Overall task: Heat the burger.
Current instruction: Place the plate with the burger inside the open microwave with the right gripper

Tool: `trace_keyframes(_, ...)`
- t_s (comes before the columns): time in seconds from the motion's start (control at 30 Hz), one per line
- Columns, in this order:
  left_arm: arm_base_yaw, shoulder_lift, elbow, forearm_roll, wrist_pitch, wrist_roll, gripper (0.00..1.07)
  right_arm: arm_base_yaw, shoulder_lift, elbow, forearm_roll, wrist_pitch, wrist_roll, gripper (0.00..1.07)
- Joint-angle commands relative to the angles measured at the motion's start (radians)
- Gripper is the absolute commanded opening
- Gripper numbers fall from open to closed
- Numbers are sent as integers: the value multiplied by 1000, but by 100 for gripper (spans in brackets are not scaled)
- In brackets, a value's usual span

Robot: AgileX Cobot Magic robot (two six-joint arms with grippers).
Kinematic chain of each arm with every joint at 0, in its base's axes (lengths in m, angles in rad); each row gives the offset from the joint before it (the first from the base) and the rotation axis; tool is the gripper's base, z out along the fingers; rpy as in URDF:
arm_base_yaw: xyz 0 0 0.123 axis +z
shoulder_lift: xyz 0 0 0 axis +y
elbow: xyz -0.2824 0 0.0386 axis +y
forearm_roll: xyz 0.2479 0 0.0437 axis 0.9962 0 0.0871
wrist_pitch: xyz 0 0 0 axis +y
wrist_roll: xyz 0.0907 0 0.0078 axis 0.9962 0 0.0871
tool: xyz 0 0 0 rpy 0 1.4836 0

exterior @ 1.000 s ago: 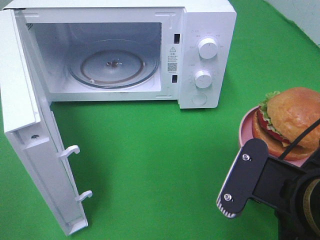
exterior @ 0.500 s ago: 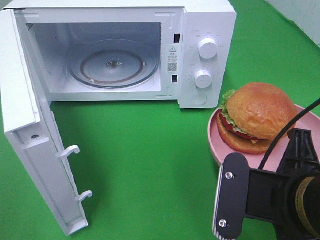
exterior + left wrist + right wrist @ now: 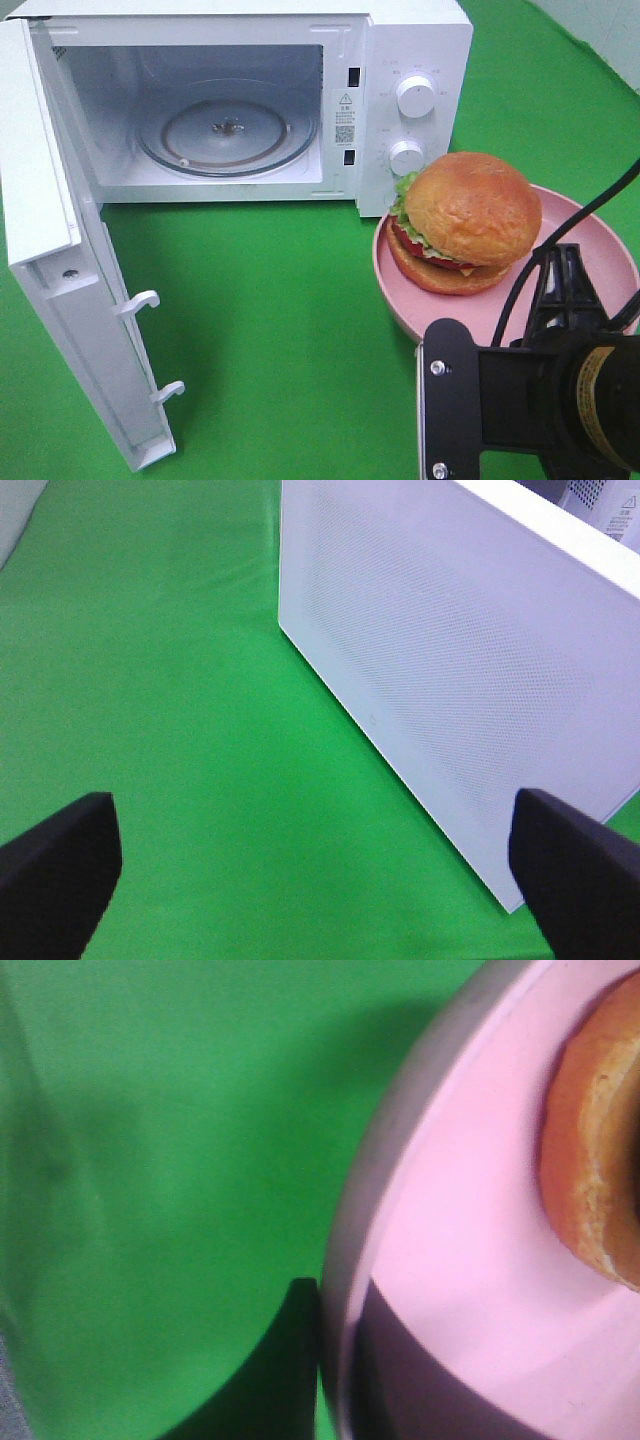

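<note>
over green cloth, our right gripper pinches the pink plate (burger aboard); our left gripper gapes wide, empty.

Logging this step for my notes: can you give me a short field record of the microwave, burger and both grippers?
microwave: door open, glass turntable in view
burger: on pink plate, outside, before the knobs
right gripper: shut on plate's near rim
left gripper: open, holding nothing, near the door
</note>
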Motion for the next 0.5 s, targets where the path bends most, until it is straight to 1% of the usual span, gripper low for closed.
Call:
trace_keyframes(0.03, -6, -15, 4, -2, -8, 0, 98, 4, -9, 1, -72, -38, -97, 0)
trace_keyframes(0.2, -6, -15, 4, -2, -8, 0, 98, 4, -9, 1, -71, -67, -193, 0)
trace_keyframes(0.5, -6, -15, 4, -2, -8, 0, 98, 4, -9, 1, -71, -138, -235, 0)
